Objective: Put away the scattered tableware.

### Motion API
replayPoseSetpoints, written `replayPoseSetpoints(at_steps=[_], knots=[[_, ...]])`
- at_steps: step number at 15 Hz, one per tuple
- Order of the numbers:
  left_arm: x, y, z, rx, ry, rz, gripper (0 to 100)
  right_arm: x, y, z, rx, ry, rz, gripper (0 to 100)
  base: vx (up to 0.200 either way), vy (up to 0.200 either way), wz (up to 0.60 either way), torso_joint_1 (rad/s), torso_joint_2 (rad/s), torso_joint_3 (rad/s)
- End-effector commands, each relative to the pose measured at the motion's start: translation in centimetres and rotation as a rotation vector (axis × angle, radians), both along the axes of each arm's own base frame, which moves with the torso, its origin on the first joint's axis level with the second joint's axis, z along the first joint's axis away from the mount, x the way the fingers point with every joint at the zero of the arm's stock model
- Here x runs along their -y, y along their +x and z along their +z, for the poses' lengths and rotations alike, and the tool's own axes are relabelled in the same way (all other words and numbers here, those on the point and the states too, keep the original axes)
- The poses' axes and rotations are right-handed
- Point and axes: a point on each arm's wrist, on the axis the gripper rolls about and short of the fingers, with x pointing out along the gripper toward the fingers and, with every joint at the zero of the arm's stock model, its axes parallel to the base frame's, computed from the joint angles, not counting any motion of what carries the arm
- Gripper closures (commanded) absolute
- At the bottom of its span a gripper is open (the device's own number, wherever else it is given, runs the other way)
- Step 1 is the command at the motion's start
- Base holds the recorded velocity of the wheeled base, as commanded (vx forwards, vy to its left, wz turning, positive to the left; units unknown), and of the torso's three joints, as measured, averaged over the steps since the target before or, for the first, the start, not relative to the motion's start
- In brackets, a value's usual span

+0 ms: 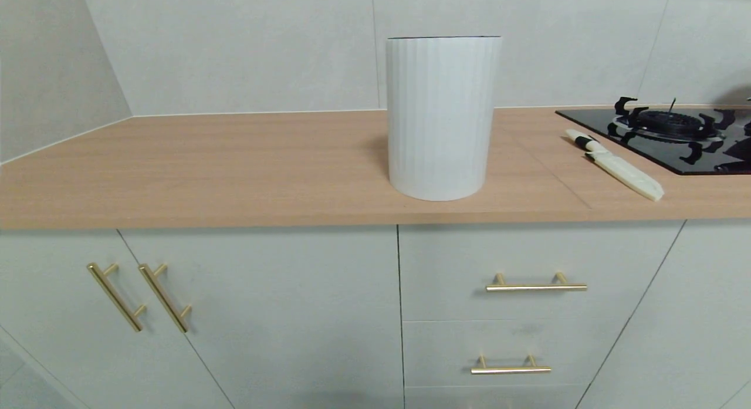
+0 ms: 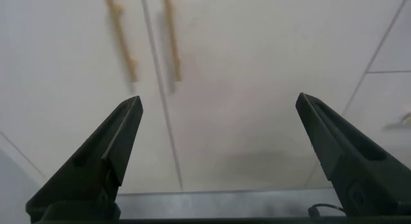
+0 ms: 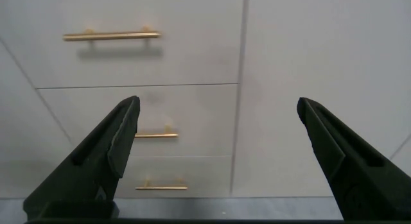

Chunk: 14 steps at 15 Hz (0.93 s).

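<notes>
Down low and closest to us, the left gripper (image 2: 218, 97) hangs in front of the pale cabinet doors (image 2: 212, 121), its dark fingers spread wide with nothing between them, and two gold handles (image 2: 171, 38) run side by side on the doors beyond it. Over to the head view now, and on the left those same doors sit below the front edge of the table (image 1: 205, 162), a long wooden top that runs back to a grey tiled wall (image 1: 234, 45). Moving right, past the middle, a white ribbed container (image 1: 439, 118) stands upright near the front edge, tall and straight-sided; its inside cannot be seen from here. Further right again lies the knife (image 1: 616, 165), cream with a black band near one end, flat on the wood, angled, well apart from the container and just beside the front corner of the black hob (image 1: 675, 145). Below that stretch, three drawers (image 1: 528, 303) are stacked, each with a horizontal gold bar. And the right gripper (image 3: 218, 100) faces those drawer fronts, its fingers also spread wide and holding nothing.
</notes>
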Motion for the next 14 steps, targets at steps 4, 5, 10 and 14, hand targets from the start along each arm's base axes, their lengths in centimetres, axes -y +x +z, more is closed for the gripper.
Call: replayPoseSetpoints(at_steps=[4, 5, 10, 14], knots=[[0.0, 0.0, -0.01, -0.001, -0.001, 0.001, 0, 0.0, 0.01, 0.01, -0.001, 0.0, 0.0, 0, 0.0, -0.05, 0.0, -0.001, 0.0, 0.002], [0.0, 0.0, -0.01, -0.001, -0.001, 0.001, 0, 0.0, 0.01, 0.01, -0.001, 0.0, 0.0, 0, 0.0, 0.0, 0.0, 0.0, 0.0, 0.0], [0.0, 0.0, -0.01, -0.001, -0.001, 0.001, 0, 0.0, 0.01, 0.01, -0.001, 0.0, 0.0, 0, 0.0, 0.0, 0.0, 0.0, 0.0, 0.0], [0.0, 0.0, -0.01, -0.001, -0.001, -0.001, 0, 0.0, 0.01, 0.01, -0.001, -0.001, 0.0, 0, 0.0, 0.0, 0.0, 0.0, 0.0, 0.0]])
